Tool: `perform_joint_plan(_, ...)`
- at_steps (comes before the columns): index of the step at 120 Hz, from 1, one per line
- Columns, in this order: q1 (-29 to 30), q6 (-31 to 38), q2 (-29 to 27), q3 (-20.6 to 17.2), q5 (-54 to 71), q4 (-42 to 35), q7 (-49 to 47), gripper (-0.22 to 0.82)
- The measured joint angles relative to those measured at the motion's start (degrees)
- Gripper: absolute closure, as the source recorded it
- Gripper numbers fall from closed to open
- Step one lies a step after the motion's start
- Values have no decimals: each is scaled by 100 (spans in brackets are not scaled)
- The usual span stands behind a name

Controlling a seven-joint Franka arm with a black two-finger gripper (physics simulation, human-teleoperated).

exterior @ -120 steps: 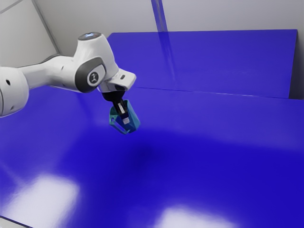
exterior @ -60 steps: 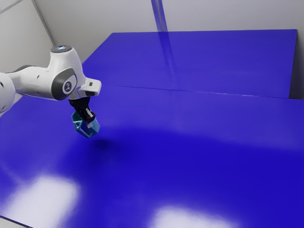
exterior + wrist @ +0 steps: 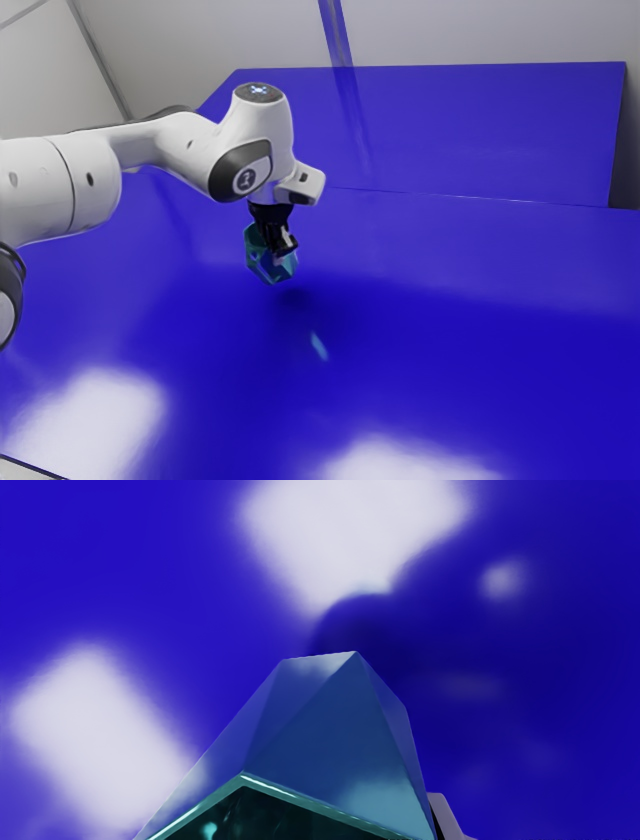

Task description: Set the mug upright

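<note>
At about eight o'clock from the exterior view's centre, the faceted teal mug [image 3: 265,267] hangs tilted above the blue worktop [image 3: 450,320], clamped in the hand [image 3: 282,250]; the wrist view shows one finger [image 3: 444,812] at its outer wall.

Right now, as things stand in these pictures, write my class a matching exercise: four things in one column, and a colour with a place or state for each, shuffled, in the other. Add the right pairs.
Things:
1. mug
2. table
3. arm
4. pincer

Descriptions:
A. white with dark grey parts, reaching in from the exterior view's left
B. black, shut on something
C. blue-green, tilted in the grip
D. deep blue, with bright patches of light on its surface

Right pairs: 1-C, 2-D, 3-A, 4-B
</note>
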Motion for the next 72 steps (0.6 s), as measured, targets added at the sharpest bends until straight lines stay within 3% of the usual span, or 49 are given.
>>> perform_joint_plan(18,50,-72,-39,7,-7,-83,-163,79)
perform_joint_plan(40,40,85,-501,8,40,-668,-340,79)
perform_joint_plan(72,28,373,-356,9,72,-827,-540,79)
